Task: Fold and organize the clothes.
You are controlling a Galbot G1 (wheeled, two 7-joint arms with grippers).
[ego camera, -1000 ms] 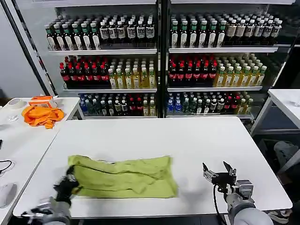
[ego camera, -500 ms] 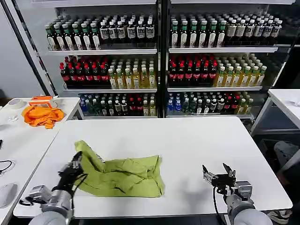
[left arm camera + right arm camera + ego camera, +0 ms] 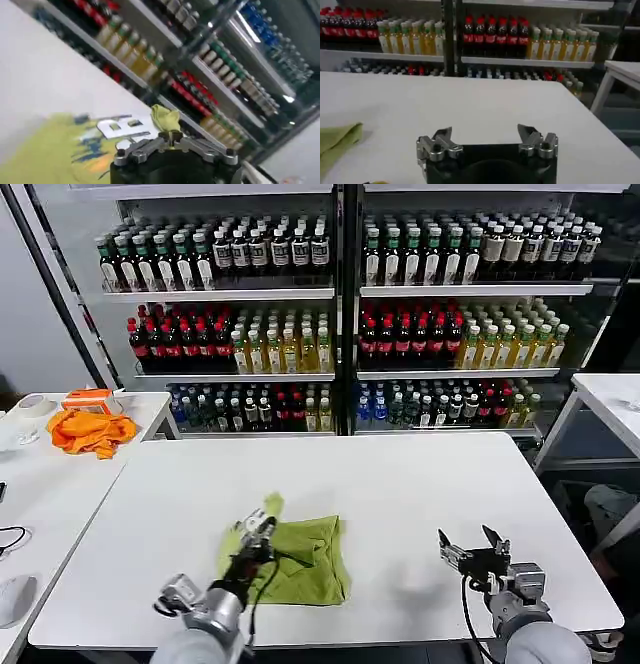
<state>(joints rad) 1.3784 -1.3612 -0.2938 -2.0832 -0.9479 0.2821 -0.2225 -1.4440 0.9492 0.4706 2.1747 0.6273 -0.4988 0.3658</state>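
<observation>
Lime-green T-shirt (image 3: 300,559) lies bunched on the white tabletop (image 3: 400,484), its corner pinched in the closed left claw (image 3: 258,529), which should carry the fold across and flatten it, while the right claw (image 3: 478,552) waits open near the front edge.

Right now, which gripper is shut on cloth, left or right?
The left gripper: it pinches a fold of the lime-green T-shirt, lifted over the white table. The right gripper hovers open, apart from the shirt.
</observation>
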